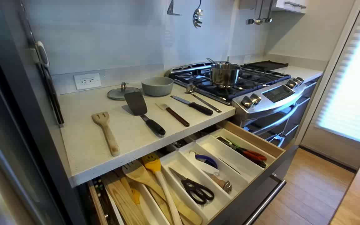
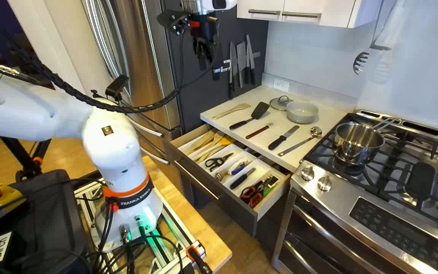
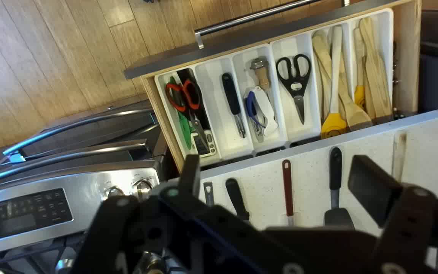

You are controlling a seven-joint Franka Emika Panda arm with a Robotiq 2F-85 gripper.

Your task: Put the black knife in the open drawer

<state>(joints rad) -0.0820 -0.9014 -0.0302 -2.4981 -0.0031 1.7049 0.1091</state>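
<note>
The black knife lies on the light countertop with its black handle toward the front edge. It shows in both exterior views [image 1: 200, 108] [image 2: 278, 142]; its blade looks silvery. In the wrist view its handle [image 3: 236, 194] shows, while my gripper hides the blade. The open drawer [image 1: 252, 137] is pulled out below the counter and also shows in an exterior view [image 2: 234, 205] and the wrist view [image 3: 222, 53]. White compartments hold scissors, wooden utensils and small tools. My gripper [image 3: 281, 182] is open with nothing between its fingers. It hangs high above the counter, near the dark panel [image 2: 203, 49].
On the counter lie a wooden spatula [image 1: 106, 131], a black spatula [image 1: 145, 118], a brown-handled tool [image 1: 177, 116] and a ladle [image 1: 203, 100]. A grey bowl [image 1: 157, 86] and glass lid [image 1: 117, 93] stand behind. A steel pot [image 2: 357, 146] sits on the stove. Knives [image 2: 242, 64] hang on the panel.
</note>
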